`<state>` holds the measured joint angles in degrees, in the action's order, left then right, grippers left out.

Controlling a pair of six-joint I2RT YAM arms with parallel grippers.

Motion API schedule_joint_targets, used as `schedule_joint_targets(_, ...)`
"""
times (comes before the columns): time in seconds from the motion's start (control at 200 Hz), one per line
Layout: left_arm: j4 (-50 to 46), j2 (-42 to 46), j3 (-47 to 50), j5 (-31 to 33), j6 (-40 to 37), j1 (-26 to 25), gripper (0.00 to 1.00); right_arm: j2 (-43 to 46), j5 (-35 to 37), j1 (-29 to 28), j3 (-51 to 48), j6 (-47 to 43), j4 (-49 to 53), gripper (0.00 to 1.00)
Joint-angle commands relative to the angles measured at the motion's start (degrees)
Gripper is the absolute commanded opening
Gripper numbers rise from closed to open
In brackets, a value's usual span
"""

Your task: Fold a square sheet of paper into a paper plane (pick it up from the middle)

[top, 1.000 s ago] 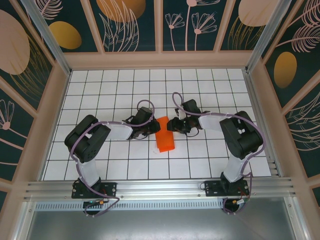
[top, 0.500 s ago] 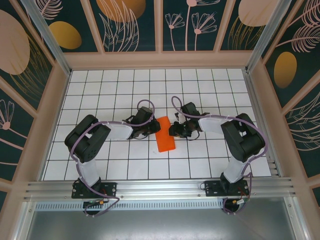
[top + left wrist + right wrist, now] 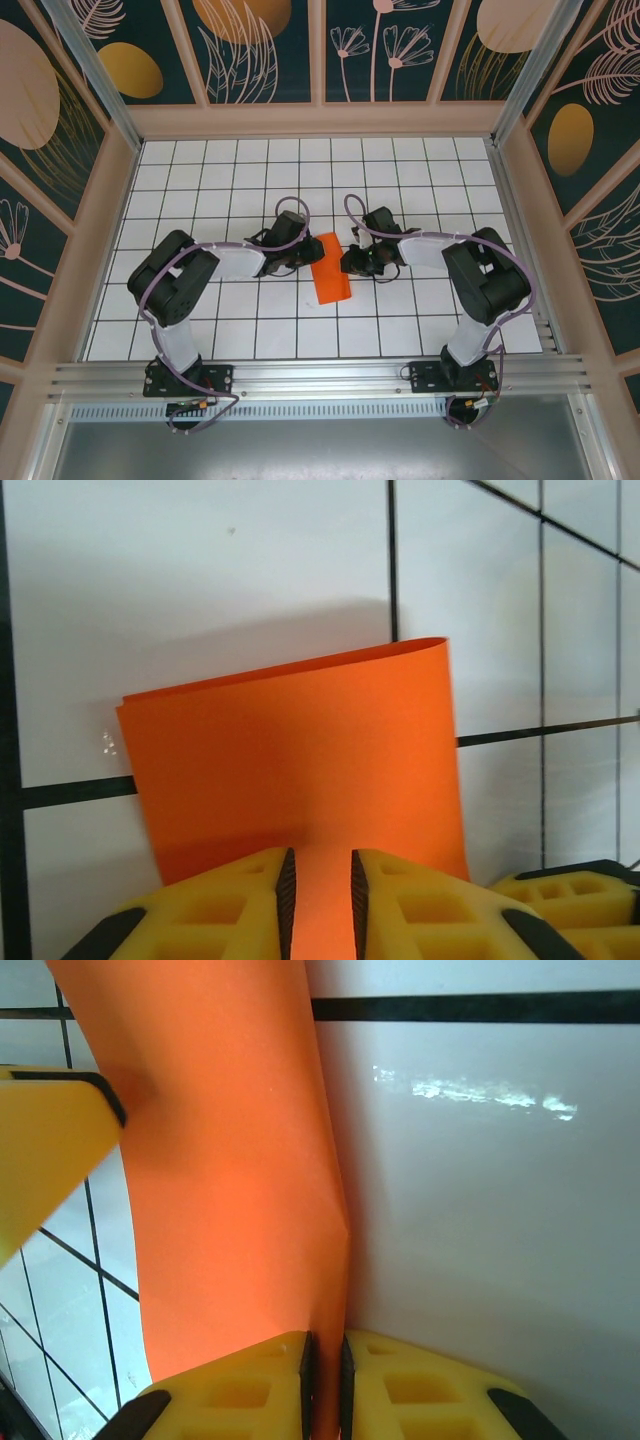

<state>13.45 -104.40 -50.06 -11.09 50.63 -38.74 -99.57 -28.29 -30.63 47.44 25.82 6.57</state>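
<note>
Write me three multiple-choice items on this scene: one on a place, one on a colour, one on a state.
1. Where on the white gridded table is the thin bright orange sheet of paper?
A. In the far left corner
B. Between the left gripper and the right gripper
C. Against the right wall

2. What colour are the left gripper's fingers?
A. Yellow
B. Green
C. Blue

3. How does the right gripper stand?
A. Wide open above the paper
B. Shut on nothing
C. Shut on the paper's edge

Answers: B, the top view shows the sheet mid-table between both grippers; A, the left wrist view shows yellow fingers; C, the right wrist view shows orange paper pinched between its fingers.
</note>
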Motion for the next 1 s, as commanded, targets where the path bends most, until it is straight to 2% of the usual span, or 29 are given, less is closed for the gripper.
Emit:
schedule_joint_targets(0.0, 1.32, 3.99, -0.96, 1.59, -1.17, -0.11, 0.25, -1.05, 2.61, 0.04, -2.36, -0.42, 2.08, 0.19)
schedule_joint_targets(0.14, 1.92, 5.92, 0.19, 3.17, -1.32, -0.08, 0.26, -1.08, 2.76, 0.31, -2.35, -0.59, 2.16, 0.18)
schedule_joint_targets(0.355, 4.71, 4.65, 1.77, -0.69, -0.11, -0.1, 0.26, -1.53, 2.72, 0.31, -2.27, -0.99, 2.21, 0.2)
schedule_joint_targets(0.495, 4.41, 4.68, 2.49, 0.05, 0.08, -0.09, 0.26, -2.01, 2.65, 0.31, -2.09, -2.08, 2.57, 0.23)
schedule_joint_targets(0.711, 4.52, 4.3, 2.73, 0.25, 0.28, -0.04, 0.25, -2.44, 3.14, 0.48, -2.18, -2.01, 2.37, 0.17)
schedule_joint_targets(0.996, 7.36, 3.07, 4.5, -2.94, 1.09, -0.08, 0.22, -2.35, 2.36, 1.24, -2.44, -1.24, 1.55, 0.16)
